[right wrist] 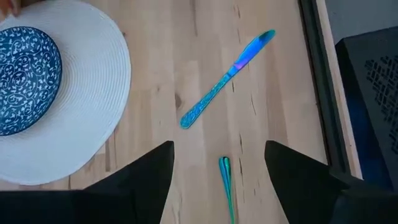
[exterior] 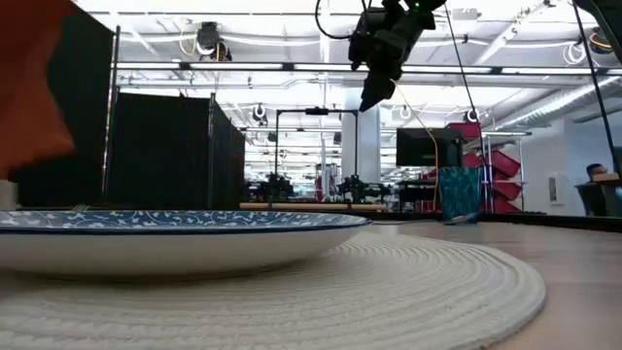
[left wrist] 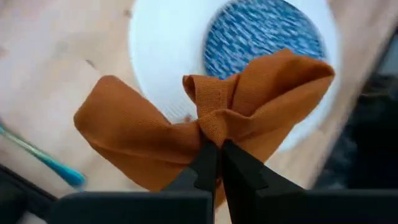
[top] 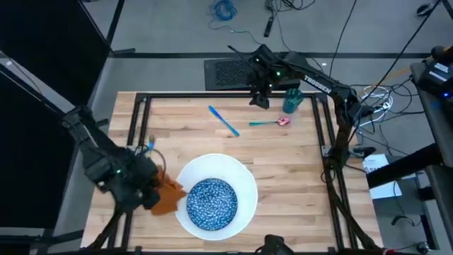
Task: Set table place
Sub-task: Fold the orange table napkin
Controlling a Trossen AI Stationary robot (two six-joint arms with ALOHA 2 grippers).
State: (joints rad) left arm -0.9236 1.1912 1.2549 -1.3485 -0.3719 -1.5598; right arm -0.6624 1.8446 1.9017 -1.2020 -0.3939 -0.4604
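Place setting in progress on the butcher-block table (top: 283, 163). The left gripper (left wrist: 219, 149), jaws pinched on a bunched fold of the orange cloth napkin (left wrist: 168, 134), holds it lifted beside the white placemat (top: 244, 188) near the table's front-left corner, presumably so the cloth can be laid alongside the placemat. The blue patterned bowl (top: 211, 201) sits centred on the placemat. The right gripper (top: 260, 98) hangs above the far edge with jaws spread, pointed down at the cutlery, likely for a pick. A blue knife (top: 224, 120) and 1 pink-tipped utensil (top: 269, 122) (type unclear) lie near the teal cup (top: 292, 100). "TROSSEN" is legible on the right arm.
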